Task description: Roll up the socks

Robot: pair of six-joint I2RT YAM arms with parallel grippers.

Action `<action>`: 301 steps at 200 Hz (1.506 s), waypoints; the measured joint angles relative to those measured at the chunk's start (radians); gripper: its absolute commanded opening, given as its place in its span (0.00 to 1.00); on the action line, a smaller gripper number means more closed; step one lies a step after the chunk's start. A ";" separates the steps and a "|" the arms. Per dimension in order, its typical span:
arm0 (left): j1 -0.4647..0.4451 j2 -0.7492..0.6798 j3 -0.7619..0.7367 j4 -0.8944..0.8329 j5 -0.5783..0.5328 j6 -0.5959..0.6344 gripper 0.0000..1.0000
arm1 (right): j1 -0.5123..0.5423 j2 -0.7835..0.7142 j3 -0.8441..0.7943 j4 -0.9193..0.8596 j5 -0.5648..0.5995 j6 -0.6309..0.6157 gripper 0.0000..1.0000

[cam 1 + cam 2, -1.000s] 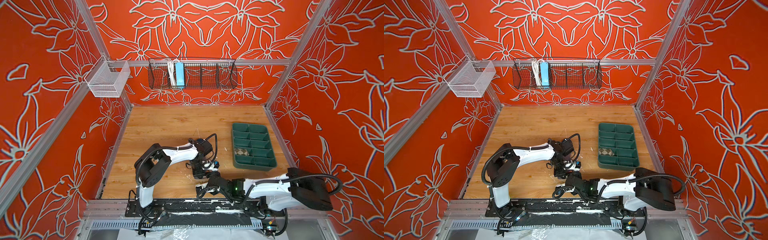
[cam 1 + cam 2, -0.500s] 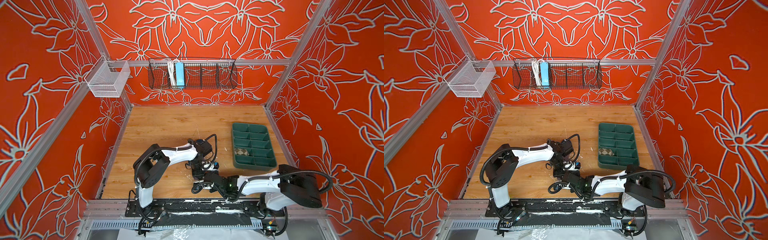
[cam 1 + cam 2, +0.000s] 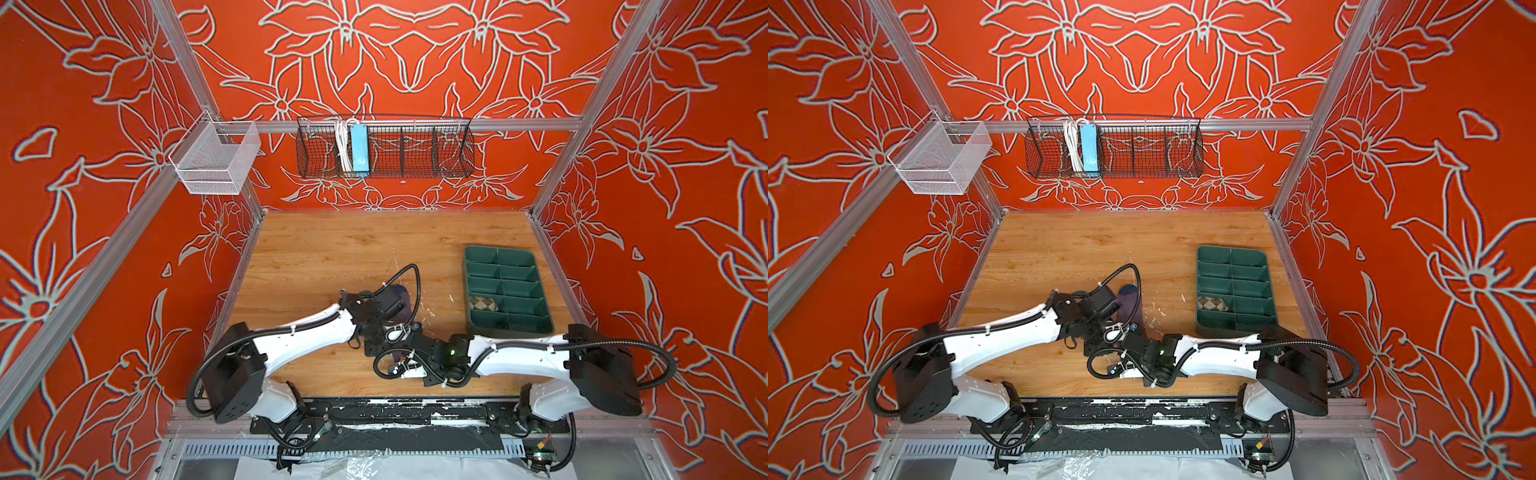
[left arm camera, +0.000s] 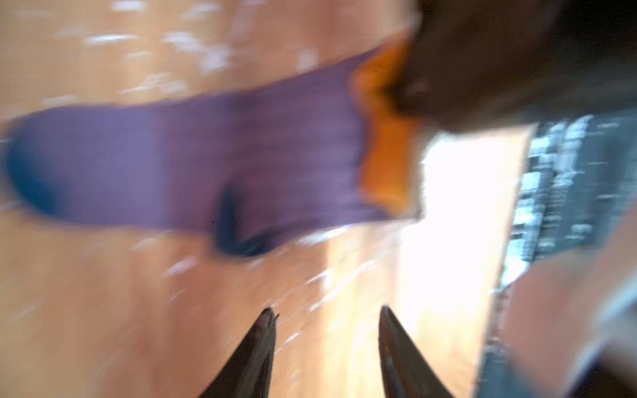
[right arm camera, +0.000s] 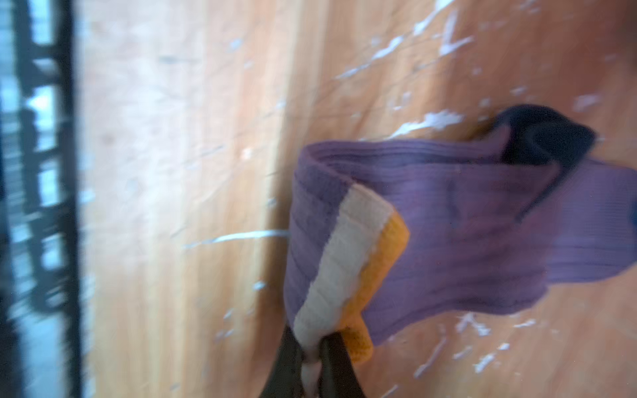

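Since a second ago the right gripper [image 5: 312, 348] has slid in across the front of the table [image 3: 332, 249] and clamped onto the mustard cuff [image 5: 379, 268] of the purple sock [image 5: 465, 224], with the cuff's pale lining pinched between its jaws. The left gripper [image 4: 327, 312] has meanwhile let go and hangs over bare wood, jaws apart and empty. Around the pinch, the cuff end is lifted and folded back over the ribbed leg, and the navy heel [image 5: 548, 138] sticks out just beyond the fold. The rest of the sock lies flat near the front middle of the table, its toe end [image 3: 1130, 301] showing past the left wrist in a top view. Well apart on the right, the beige argyle sock [image 3: 483, 304] sits bundled in the green tray [image 3: 519, 257], in a left-column compartment second from the near end. So the first sock looks done, and the second is at the first turn of its roll. Next, the right arm should carry the cuff along the leg toward the toe, keeping the turn tight. The free left gripper probably needs to pin the sock so it does not drag.
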 measured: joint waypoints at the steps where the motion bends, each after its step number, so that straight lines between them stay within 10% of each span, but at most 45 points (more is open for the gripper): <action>1: 0.001 -0.005 -0.004 0.004 -0.006 -0.001 0.50 | 0.000 0.000 0.001 -0.002 -0.001 0.000 0.00; 68: 0.009 -0.512 -0.219 0.238 -0.319 0.061 0.51 | -0.076 0.110 0.164 -0.215 -0.205 -0.014 0.00; 136: 0.006 -0.895 -0.220 0.167 -0.089 0.313 0.54 | -0.225 0.377 0.419 -0.422 -0.523 -0.064 0.00; 213: -0.278 -0.460 -0.396 0.248 -0.055 0.381 0.54 | -0.331 0.565 0.607 -0.632 -0.654 -0.113 0.08; 301: -0.295 -0.014 -0.359 0.513 -0.174 0.067 0.52 | -0.372 0.587 0.633 -0.652 -0.667 -0.150 0.09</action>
